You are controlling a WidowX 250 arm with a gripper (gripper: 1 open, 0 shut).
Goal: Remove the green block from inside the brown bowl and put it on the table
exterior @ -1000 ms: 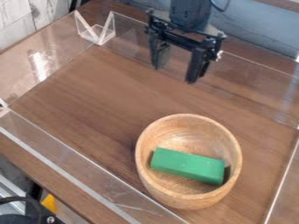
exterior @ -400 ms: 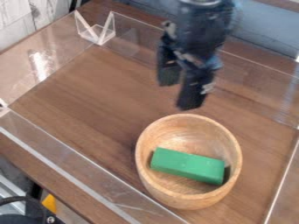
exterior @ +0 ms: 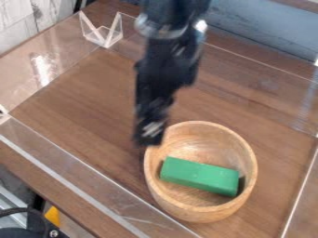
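One green block (exterior: 199,176) lies flat on the floor of the brown bowl (exterior: 236,141), toward the near side, its long edge running from upper left to lower right across the picture. Nothing touches it. The gripper (exterior: 151,130) hangs just outside the bowl's left rim, pointing down, blurred; its fingers look spread wide and hold nothing, though the blur hides their exact stance.

The step in hand, as I judge it, is the approach. To do it well, the arm needs to come over the rim and center above the block, with the fingers lined up across the short sides so they close on the narrow width, not the length. The block sits low against a curved floor, so the descent should be straight and stop just as the fingertips bracket it; a finger landing on the thick rim or on top of the block would tip the bowl or skid the block aside. The lift should clear the rim before any sideways move.

The table (exterior: 99,102) is dark wood grain, bare to the left of and behind the bowl, which gives plenty of room to set the block down. Clear walls (exterior: 50,56) run along the edges, and a small clear bracket (exterior: 99,30) stands at the far left corner.
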